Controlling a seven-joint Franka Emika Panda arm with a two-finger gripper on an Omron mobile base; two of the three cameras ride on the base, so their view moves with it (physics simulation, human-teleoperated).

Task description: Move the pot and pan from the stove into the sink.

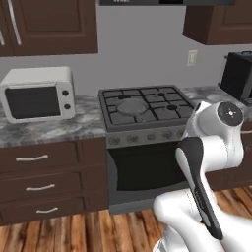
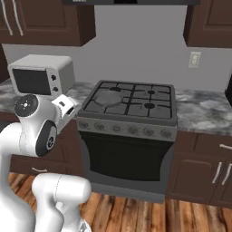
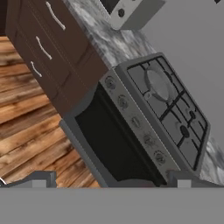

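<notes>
1. Left base view: The stove (image 1: 145, 110) stands square ahead of me between dark drawers, its grates black against the steel. The pan (image 1: 132, 107) lies flat on the near-left burner, a pale disc. A white microwave (image 1: 38, 94) sits on the marble desk (image 1: 83, 123) to the left, well apart from the stove. The arm (image 1: 206, 162) is folded up at lower right, short of the range.

2. Right base view: From this side the pan (image 2: 108, 96) is again on the near-left burner of the stove (image 2: 129, 106), with the knob row just below it. The arm (image 2: 38, 131) is bent at lower left, its hand level with the front of the desk (image 2: 204, 113) and well apart from the pan. Where the pot is, I cannot tell.

3. Hand view: The pincer (image 3: 111, 181) is spread wide with nothing between its tips. It looks slantwise at the stove (image 3: 144, 127), with the pan (image 3: 158, 84) beyond the knobs.

4. My reading: This is the approach, with no grasp begun. The next move calls for reaching over the front edge, coming down on the pan's rim or handle and pinching it. I would then carry it to the sink.
</notes>
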